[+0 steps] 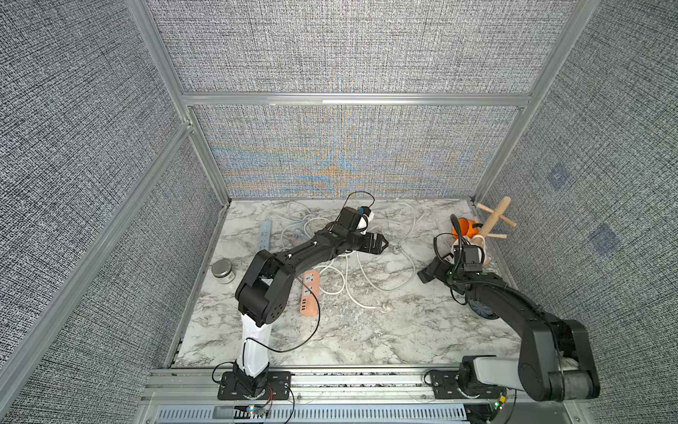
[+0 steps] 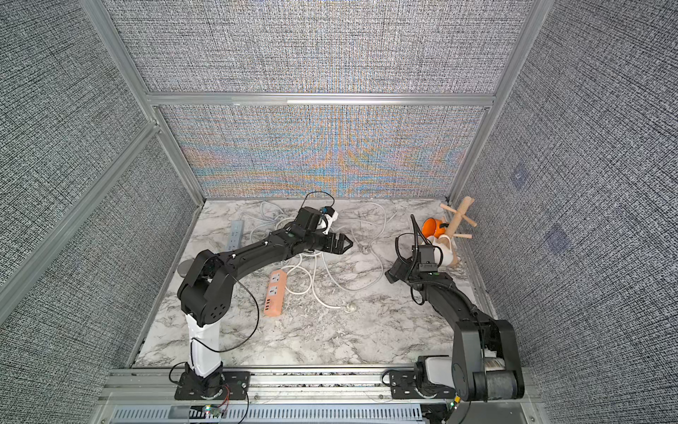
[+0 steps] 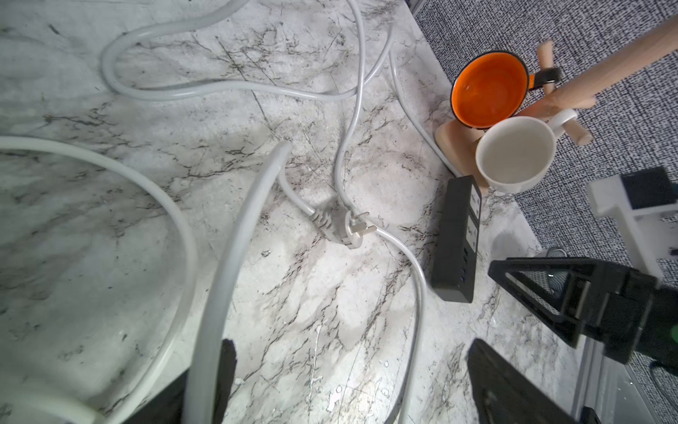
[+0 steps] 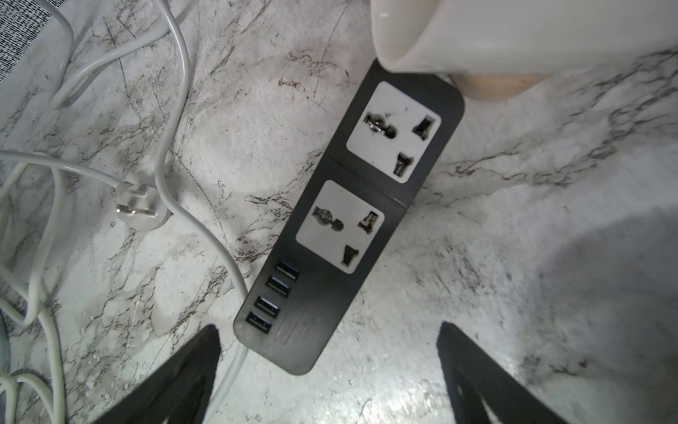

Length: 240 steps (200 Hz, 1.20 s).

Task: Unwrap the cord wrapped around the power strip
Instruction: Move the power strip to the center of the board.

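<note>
Power strip [image 4: 348, 220], black, with two sockets and four USB ports, lies flat at the right of the worktop [image 4: 550, 220]. Its socket end is just beside the base of a mug tree [image 1: 491, 224] carrying a white mug [image 3: 515, 154] and an orange mug [image 3: 488, 90]. White cord [image 4: 207, 240] lies in loose loops on the worktop, one strand running alongside the USB end, past a plug [image 4: 141, 211]. Right pincer [image 4: 328, 328] hangs wide open over the USB end. Left pincer [image 3: 352, 348], equally wide, is mid-worktop, cord lying against one finger [image 3: 229, 363].
</note>
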Available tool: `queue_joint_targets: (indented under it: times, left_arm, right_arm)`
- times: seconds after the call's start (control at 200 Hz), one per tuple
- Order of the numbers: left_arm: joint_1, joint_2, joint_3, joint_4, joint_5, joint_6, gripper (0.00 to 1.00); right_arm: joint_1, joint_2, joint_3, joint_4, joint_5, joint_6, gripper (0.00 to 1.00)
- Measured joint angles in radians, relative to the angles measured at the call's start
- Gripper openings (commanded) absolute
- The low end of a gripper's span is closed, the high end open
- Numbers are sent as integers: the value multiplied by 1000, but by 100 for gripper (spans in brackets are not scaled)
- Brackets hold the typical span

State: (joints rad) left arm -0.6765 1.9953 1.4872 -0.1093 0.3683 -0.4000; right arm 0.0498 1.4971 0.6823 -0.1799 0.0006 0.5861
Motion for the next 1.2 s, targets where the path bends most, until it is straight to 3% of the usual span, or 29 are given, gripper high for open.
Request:
queue_joint_targets:
  times: [0.375,0.686,1.111,1.201]
  left_arm:
    - [13,-191,-55,-80,-49,59,99]
    - [51,-316,-51,-161,-159,54,99]
    - [82,-336,-85,-187,-159,21,99]
    - [83,-336,-85,-187,-158,15,99]
  right_arm:
    - [55,186,84,35,13,21,77]
    - [57,300,217,17,14,-1,48]
    - [60,509,489,-85,-5,-154,47]
    - [56,519,511,-90,-23,-162,66]
